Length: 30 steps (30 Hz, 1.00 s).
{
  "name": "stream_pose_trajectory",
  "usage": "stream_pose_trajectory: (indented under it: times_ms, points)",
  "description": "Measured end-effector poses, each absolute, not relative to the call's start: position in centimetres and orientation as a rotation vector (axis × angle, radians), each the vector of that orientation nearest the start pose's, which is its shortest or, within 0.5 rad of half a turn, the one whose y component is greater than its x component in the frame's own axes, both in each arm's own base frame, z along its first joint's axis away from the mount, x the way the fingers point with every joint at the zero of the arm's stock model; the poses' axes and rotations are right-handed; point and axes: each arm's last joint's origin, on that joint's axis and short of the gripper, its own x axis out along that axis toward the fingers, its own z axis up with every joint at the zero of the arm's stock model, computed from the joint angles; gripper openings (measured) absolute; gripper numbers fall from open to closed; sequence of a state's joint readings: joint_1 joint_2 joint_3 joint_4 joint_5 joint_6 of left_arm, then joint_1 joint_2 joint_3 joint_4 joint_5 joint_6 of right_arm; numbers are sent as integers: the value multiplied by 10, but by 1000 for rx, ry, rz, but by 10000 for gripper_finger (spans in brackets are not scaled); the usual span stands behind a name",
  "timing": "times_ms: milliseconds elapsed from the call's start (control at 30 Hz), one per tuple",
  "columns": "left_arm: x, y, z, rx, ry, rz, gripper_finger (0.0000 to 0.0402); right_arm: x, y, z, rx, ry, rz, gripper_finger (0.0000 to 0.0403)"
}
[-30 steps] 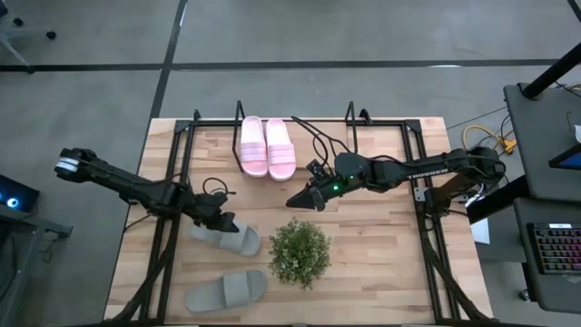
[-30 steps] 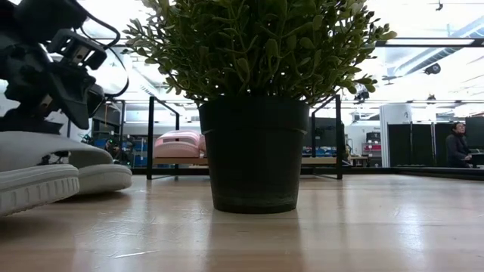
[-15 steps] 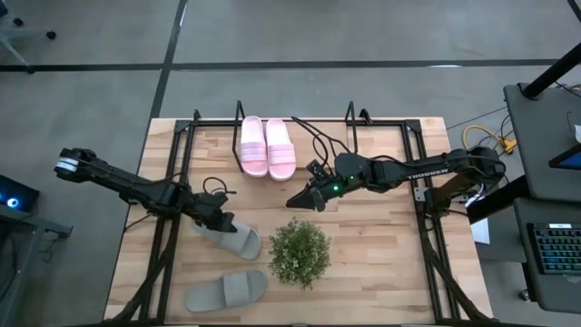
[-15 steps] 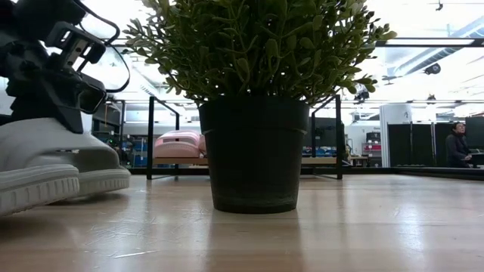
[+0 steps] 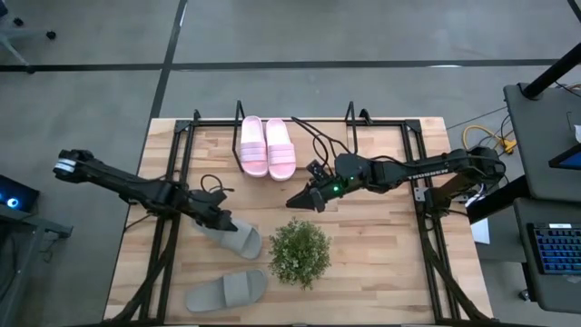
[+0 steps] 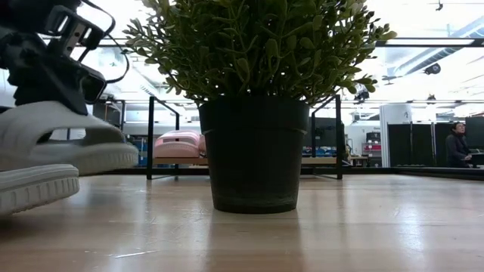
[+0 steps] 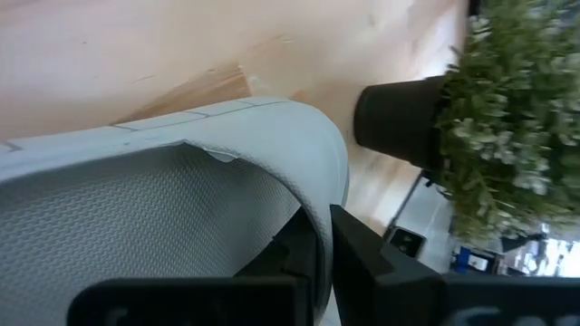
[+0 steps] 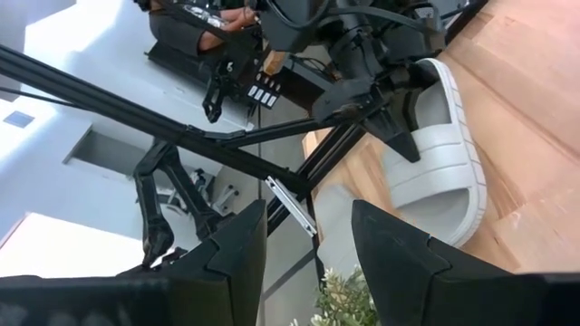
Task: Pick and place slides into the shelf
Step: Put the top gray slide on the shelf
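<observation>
The left gripper [image 5: 218, 221] is clamped on the strap of a grey slide [image 5: 234, 238], its toe tipped up off the worktop [image 5: 381, 218] beside the plant [image 5: 300, 252]; that thin grip could let the soft foam swing or slip out. The right gripper [image 5: 298, 199] hovers part-open and empty near the pink slides [image 5: 266, 146] on the shelf [image 5: 320, 150].

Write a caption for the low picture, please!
Left end effector lifts a grey slide beside the potted plant.
</observation>
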<state>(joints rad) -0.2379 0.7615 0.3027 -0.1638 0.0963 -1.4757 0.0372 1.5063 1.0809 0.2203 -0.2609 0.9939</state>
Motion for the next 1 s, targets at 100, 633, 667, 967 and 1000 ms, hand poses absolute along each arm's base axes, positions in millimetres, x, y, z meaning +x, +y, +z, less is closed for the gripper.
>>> stream_pose_trajectory:
  times_ms: [100,633,667,967,1000]
  points:
    - [147,-38,180,-1376,706,163,1,344,20,301,1003,334,169,155]
    - [141,-32,227,-1368,378,81,0,344,19,301,1000,319,145,155]
    - [140,-31,228,-1368,364,87,0,344,19,301,997,318,146,155]
    - [138,-27,233,-1361,241,169,0,332,13,320,939,222,109,155]
    - [138,-26,234,-1361,211,180,0,330,12,324,927,203,101,155]
